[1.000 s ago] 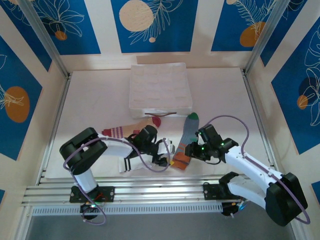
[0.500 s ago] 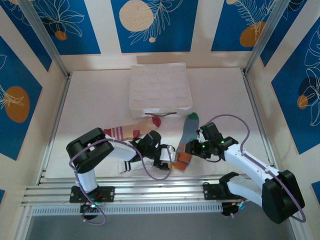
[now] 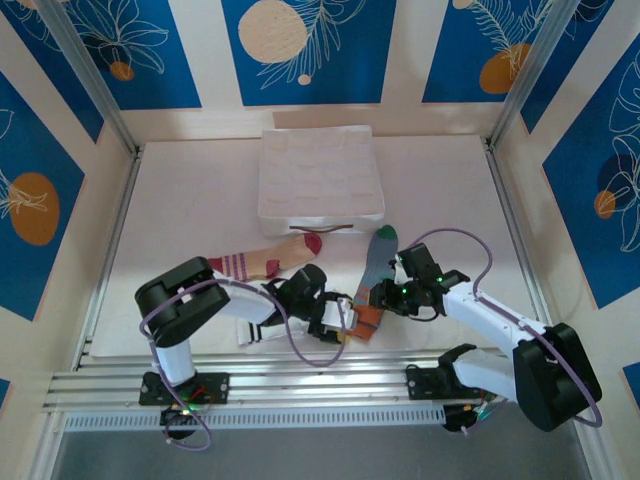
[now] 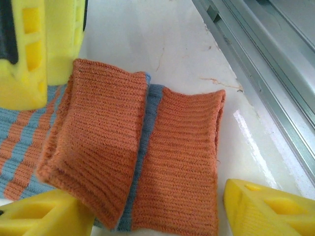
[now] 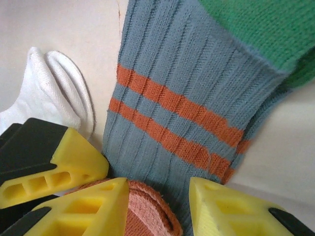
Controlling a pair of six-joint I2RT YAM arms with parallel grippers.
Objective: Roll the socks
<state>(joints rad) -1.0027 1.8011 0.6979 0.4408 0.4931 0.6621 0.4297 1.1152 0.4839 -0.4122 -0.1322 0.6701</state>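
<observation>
Where three socks (image 3: 268, 264) lie, one grey sock (image 3: 378, 262) cuff-folded — left gripper (image 4: 157, 204) wide, right gripper (image 5: 160, 196) part open.

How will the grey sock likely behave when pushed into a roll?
Likely floppy: the grey sock is soft ribbed knit lying flat. Its orange cuff is folded loosely, so it may unfold unless held. The knit texture probably grips rather than slips.

The grey ribbed sock with orange stripes, green toe and orange cuff (image 3: 377, 262) lies lower centre, its cuff end folded over. Left of it, the tan sock with maroon toe and striped cuff (image 3: 268, 262) lies flat. The white black-striped sock (image 3: 256, 331) lies below that.
</observation>
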